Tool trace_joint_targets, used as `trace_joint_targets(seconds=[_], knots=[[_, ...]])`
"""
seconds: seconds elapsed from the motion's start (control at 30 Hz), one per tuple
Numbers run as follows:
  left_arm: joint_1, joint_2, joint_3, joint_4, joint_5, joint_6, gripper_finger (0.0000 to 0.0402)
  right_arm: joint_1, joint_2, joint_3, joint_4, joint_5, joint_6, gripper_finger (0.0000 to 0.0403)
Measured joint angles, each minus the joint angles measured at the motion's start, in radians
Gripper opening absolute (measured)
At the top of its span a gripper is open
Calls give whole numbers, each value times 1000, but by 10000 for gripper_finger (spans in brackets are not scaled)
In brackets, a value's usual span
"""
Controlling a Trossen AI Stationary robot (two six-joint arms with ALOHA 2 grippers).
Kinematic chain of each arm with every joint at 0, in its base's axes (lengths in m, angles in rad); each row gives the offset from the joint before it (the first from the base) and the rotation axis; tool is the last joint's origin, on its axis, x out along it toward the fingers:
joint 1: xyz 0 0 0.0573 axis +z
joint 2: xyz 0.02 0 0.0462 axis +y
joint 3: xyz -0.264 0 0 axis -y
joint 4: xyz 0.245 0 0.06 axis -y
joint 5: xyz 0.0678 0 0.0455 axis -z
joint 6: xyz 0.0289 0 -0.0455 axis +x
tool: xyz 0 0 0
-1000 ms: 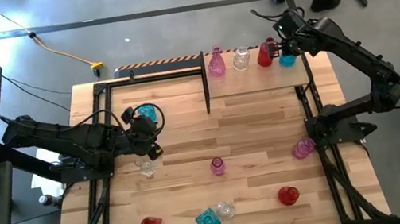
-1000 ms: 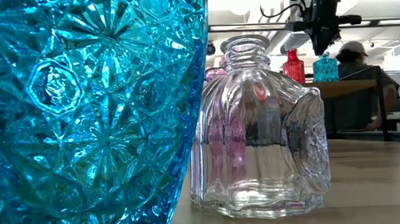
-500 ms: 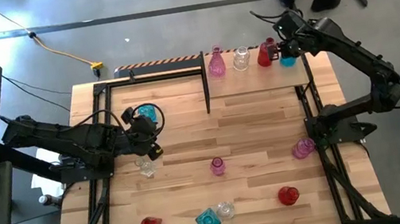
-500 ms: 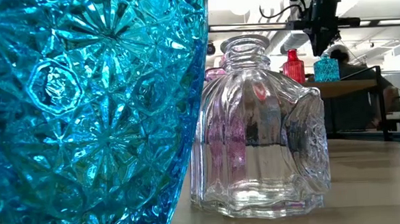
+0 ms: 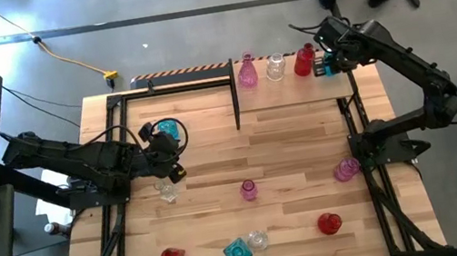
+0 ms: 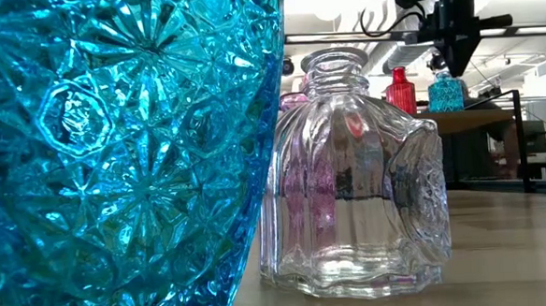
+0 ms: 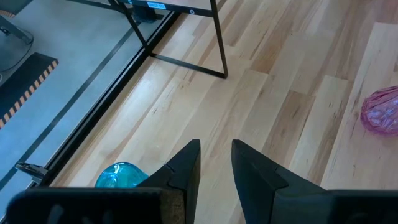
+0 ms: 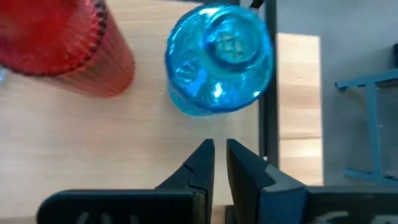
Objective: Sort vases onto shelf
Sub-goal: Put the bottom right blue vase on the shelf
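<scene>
4 vases on light-wood shelf; grey floor beyond.

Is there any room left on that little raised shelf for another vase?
Yes. The shelf is crowded only along its far edge: pink vase, clear vase, red vase, teal vase. Its near half is bare, and so is the table just left of it.

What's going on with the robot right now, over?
Right claw shut, empty, above the teal vase on the shelf. Left claw empty over the table. Nothing in the way.
</scene>
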Motion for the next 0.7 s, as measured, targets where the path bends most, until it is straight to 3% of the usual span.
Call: trace_joint_targets(seconds=[0.7], knots=[[0,0,0,0,0,2,83,-7,0,-78,105,56,-18,30]])
